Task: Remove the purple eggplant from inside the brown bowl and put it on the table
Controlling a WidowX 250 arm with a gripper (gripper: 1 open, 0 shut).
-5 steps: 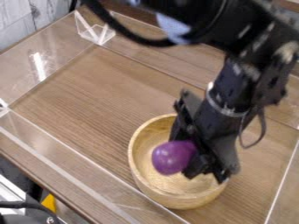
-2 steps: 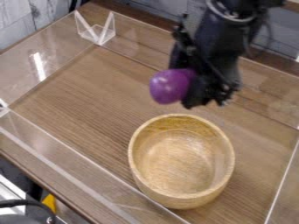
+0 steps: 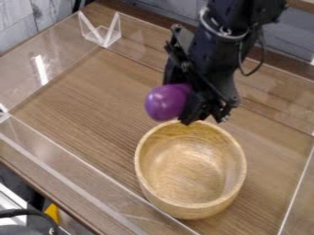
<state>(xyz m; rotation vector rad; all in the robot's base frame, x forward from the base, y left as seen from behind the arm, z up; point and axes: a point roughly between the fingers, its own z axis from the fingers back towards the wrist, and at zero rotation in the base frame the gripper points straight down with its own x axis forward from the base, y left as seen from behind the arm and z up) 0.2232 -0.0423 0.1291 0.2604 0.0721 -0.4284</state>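
Note:
The purple eggplant (image 3: 166, 102) hangs in the air, gripped by my black gripper (image 3: 185, 103), which is shut on it from the right side. It sits just above and beyond the far-left rim of the brown bowl (image 3: 190, 169), which stands empty on the table (image 3: 86, 101) at the near right. The eggplant's stem end is hidden behind the fingers. My arm comes down from the top of the view.
Low clear acrylic walls (image 3: 50, 64) edge the table on the left, front and right. A small clear stand (image 3: 101, 29) sits at the far left corner. Open wood surface lies left of the bowl.
The gripper has lifted the eggplant out of the bowl and carried it up and away to the far left; the bowl is now empty.

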